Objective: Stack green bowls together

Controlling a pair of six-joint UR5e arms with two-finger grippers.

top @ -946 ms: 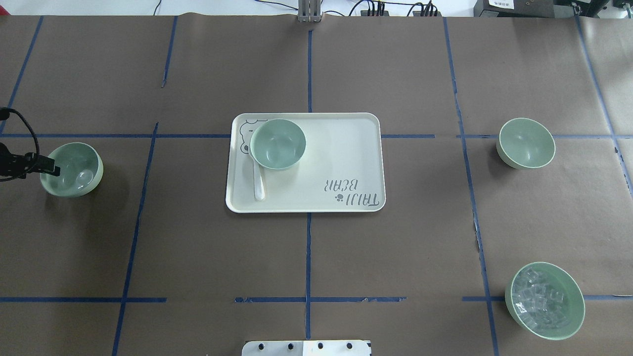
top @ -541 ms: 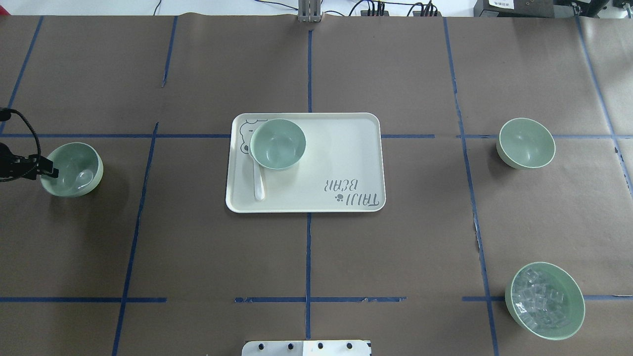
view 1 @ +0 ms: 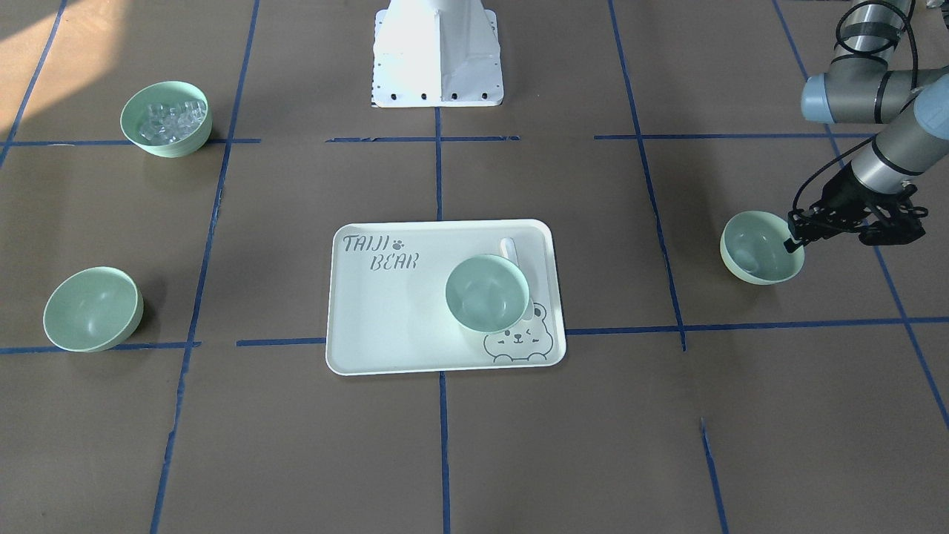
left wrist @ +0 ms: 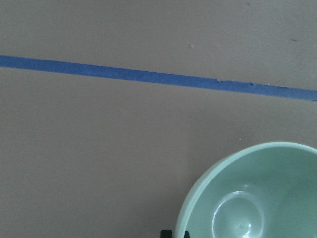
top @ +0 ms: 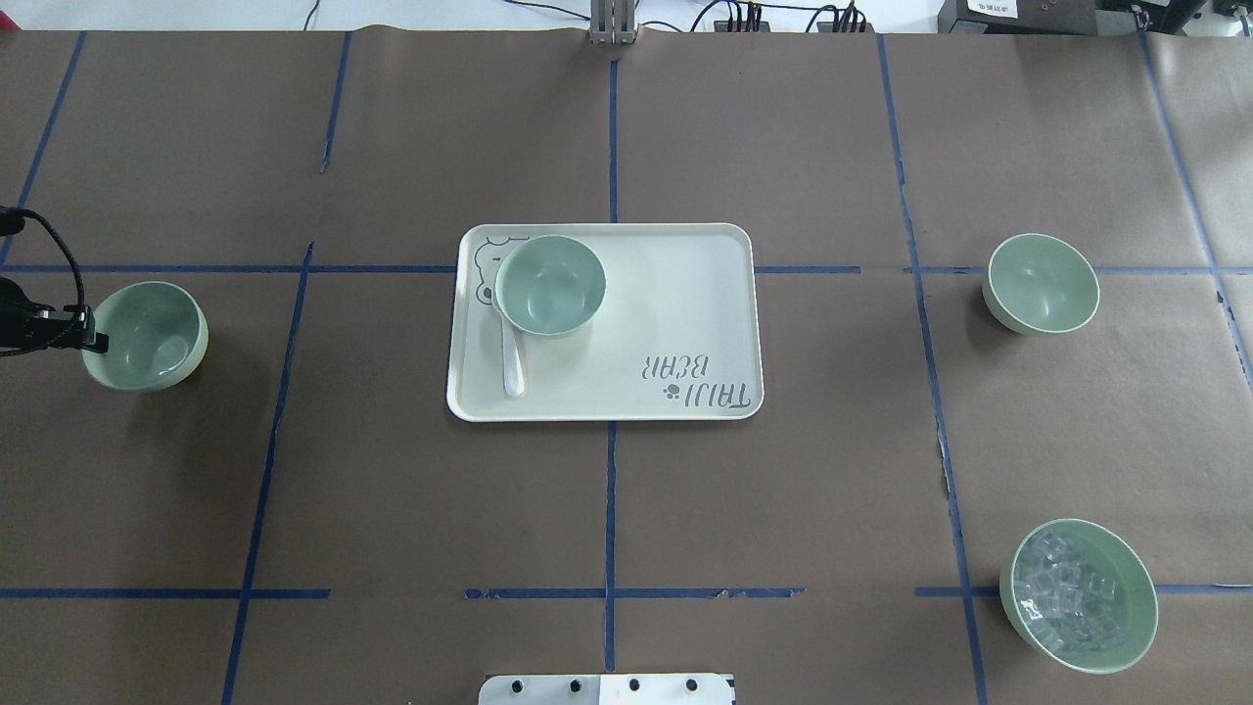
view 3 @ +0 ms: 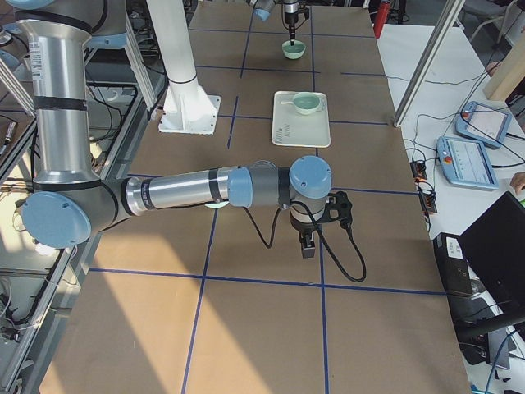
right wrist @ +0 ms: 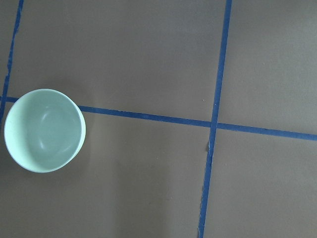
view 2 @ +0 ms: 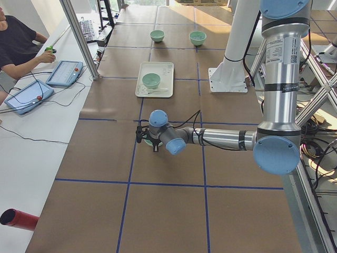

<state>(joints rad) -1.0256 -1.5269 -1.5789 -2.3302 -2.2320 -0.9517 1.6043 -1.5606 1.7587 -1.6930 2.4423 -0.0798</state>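
Working across the paper-covered table, the step in hand is judged to be lifting the gripped bowl and carrying it to a second bowl. Use the tray at mid-table as the reference. The tray bowl stands upright on it, partly over a white spoon, and may therefore rock when loaded. The third bowl stands well apart on the robot's right side. The bowl of clear cubes beyond it is not to be stacked. Raise the load vertically first, hold its rim level, centre it over the receiving bowl, lower until the walls nest, then release. The left gripper is at the outer rim of the bowl on the robot's far left. Its fingertips appear clamped on the wall. A one-sided rim pinch may let the bowl tilt, so travel slowly. For the right gripper, finger state cannot be told. All three bowls match: pale mint, matte, empty, with deep rounded walls, a thin rim and a small circular base.
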